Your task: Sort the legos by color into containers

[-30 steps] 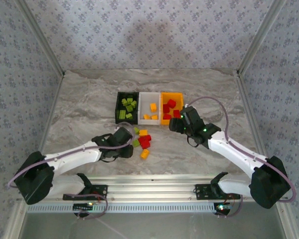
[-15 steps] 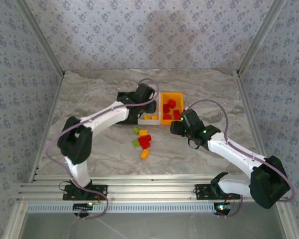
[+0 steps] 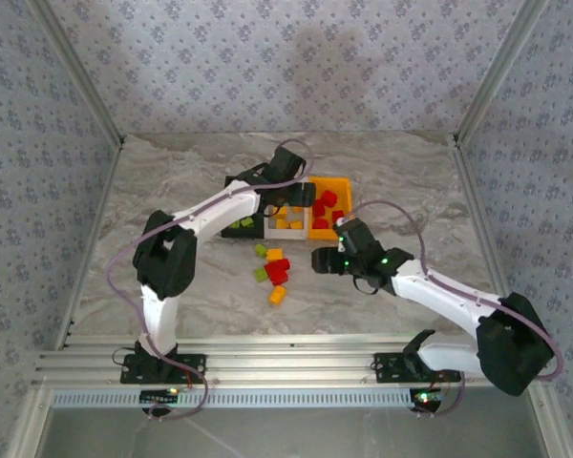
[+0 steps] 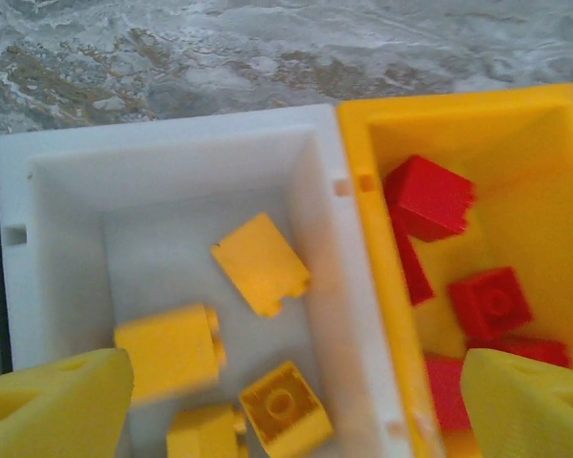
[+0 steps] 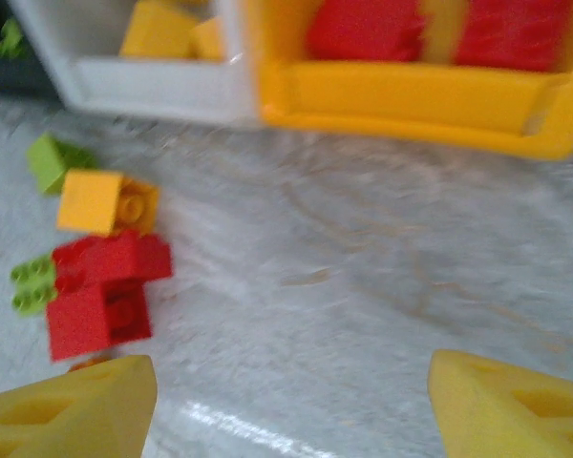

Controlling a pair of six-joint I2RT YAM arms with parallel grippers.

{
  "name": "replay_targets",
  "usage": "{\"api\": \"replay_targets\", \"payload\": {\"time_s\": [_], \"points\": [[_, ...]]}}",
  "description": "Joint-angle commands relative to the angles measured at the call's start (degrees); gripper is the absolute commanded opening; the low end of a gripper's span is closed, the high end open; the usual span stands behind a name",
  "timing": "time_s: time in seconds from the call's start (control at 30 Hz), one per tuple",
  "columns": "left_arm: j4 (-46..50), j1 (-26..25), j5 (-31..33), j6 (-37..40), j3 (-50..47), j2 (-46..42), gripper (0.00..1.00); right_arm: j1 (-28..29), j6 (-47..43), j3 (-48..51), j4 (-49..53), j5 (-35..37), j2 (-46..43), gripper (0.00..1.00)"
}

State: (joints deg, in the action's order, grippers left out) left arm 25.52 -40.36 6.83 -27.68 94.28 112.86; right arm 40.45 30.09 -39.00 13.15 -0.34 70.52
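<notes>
My left hand (image 3: 289, 197) hangs wide and empty over the white bin (image 4: 172, 143), which holds yellow legos (image 4: 261, 262). Red legos (image 4: 428, 196) lie in the orange bin (image 4: 458, 103) touching it. My right hand (image 5: 291, 401), also wide, hovers beside the loose legos (image 5: 100, 277) mid-surface (image 5: 363, 248).

No legible text or labels, seemingly.

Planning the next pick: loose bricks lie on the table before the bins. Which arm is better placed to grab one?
Likely right. The right arm has open jaws beside the loose bricks, seen in its wrist view; the left arm reaches over the white bin, beyond them.
</notes>
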Motion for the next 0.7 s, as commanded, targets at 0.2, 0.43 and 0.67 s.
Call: {"api": "replay_targets", "payload": {"time_s": [0.2, 0.43, 0.67], "points": [[-2.5, -0.9, 0.6, -3.1, -24.4, -30.9, 0.99, 13.0, -3.6, -9.4, -2.8, 0.2, 15.2, 0.78], [4.6, -0.8, 5.6, -6.2, -39.5, -48.4, 0.99, 18.1, -5.5, -15.2, -1.4, 1.8, 25.0, 0.94], [7.8, 0.3, 6.9, -9.7, -48.2, -55.9, 0.99, 20.9, -7.1, -18.1, 2.0, 5.4, 29.9, 0.90]]}}
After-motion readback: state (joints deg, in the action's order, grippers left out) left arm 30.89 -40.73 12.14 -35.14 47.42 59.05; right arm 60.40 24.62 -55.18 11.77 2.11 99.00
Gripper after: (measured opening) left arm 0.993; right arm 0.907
